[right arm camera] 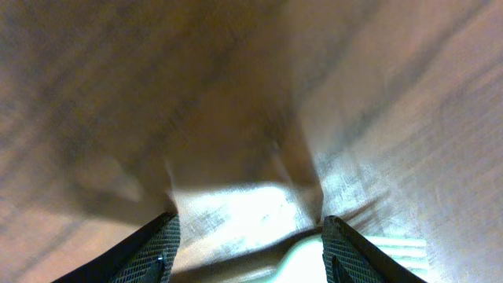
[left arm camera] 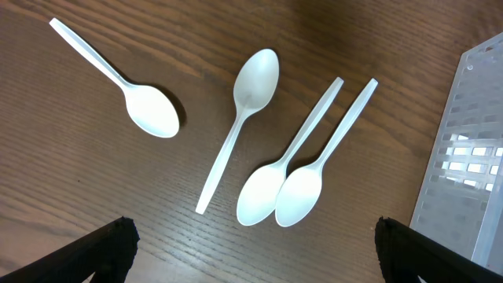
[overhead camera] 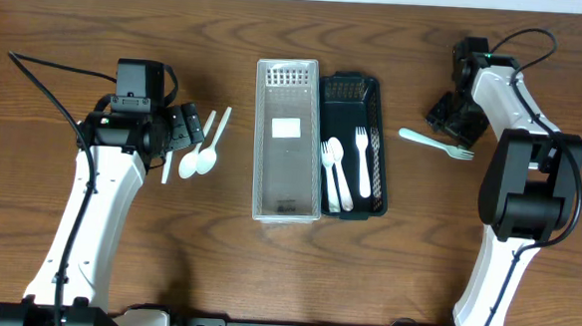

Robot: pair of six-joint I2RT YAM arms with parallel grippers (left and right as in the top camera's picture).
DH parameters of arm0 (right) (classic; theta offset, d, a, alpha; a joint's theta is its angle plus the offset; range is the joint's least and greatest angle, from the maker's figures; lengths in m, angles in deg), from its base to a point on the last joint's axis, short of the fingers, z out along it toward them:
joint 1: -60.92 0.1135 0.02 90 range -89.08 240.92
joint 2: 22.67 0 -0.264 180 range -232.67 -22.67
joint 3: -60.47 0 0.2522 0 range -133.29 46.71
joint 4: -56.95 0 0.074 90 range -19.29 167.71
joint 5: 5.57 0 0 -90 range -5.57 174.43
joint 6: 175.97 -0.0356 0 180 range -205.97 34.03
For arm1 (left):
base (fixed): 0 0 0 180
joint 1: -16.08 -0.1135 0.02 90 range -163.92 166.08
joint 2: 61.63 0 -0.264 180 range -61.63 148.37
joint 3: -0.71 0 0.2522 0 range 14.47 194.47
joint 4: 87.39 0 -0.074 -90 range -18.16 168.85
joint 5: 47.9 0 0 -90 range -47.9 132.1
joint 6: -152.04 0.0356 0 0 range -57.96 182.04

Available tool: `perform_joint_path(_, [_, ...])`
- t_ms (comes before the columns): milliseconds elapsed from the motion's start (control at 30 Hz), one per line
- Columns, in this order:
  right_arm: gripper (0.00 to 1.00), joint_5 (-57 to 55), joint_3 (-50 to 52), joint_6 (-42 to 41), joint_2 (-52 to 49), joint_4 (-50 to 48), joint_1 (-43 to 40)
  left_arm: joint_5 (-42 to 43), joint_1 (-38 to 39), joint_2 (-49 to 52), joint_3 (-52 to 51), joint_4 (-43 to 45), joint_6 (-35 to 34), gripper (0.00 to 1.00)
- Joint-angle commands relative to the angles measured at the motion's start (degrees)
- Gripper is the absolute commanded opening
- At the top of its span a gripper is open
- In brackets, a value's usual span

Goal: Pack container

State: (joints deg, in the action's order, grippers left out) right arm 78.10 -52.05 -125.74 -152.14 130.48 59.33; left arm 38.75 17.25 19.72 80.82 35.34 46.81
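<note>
Packing is partly done. The dark tray point(overhead camera: 352, 111) at center right holds three white pieces, a spoon point(overhead camera: 328, 153) and what look like two forks point(overhead camera: 364, 167), lying lengthwise toward its near end. The clear tray point(overhead camera: 285, 178), touching its left side, shows only a white label point(overhead camera: 286, 128) and no cutlery. Loose items left on the tabletop point(overhead camera: 68, 32): four spoons point(left arm camera: 255, 79) on the left and one fork point(overhead camera: 437, 143) on the right. In the left wrist view one spoon lies apart at far left, one sits in the middle, and two lie side by side with their bowls touching, nearest the clear tray. The left hand point(left arm camera: 255, 251) hangs over these spoons, fingers spread wide and holding nothing. It isn't touching any spoon. The right hand point(overhead camera: 455, 112) sits just far of the loose fork. Its wrist view is blurred, but the fingers point(right arm camera: 157, 248) look spread, with the fork's pale shape showing low between them and not pinched, as far as I can tell. Judgement: roughly three of eight pieces are packed. All four spoons and the fork remain to be picked up and placed. Which tray takes the spoons can't be told from here.
</note>
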Motion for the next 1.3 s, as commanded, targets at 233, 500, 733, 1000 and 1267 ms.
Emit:
perform_joint_path(233, [0.62,2.8,0.6,-8.4,3.6,5.2,0.2,-0.1,-0.3,0.3,1.0,-0.2,0.1,0.98])
perform_joint_path(500, [0.70,5.0,0.9,-21.9,4.9,3.7,3.2,-0.1,-0.3,0.3,1.0,-0.2,0.1,0.98])
perform_joint_path(733, [0.77,7.0,0.9,-33.6,4.9,-0.1,6.6,-0.1,-0.3,0.3,1.0,-0.2,0.1,0.98])
perform_joint_path(1000, [0.79,3.5,1.0,-38.3,4.9,-4.7,6.7,-0.1,-0.3,0.3,1.0,-0.2,0.1,0.98])
perform_joint_path(1267, [0.81,1.0,2.6,-41.8,4.6,-5.2,4.6,-0.1,-0.3,0.3,1.0,-0.2,0.1,0.98])
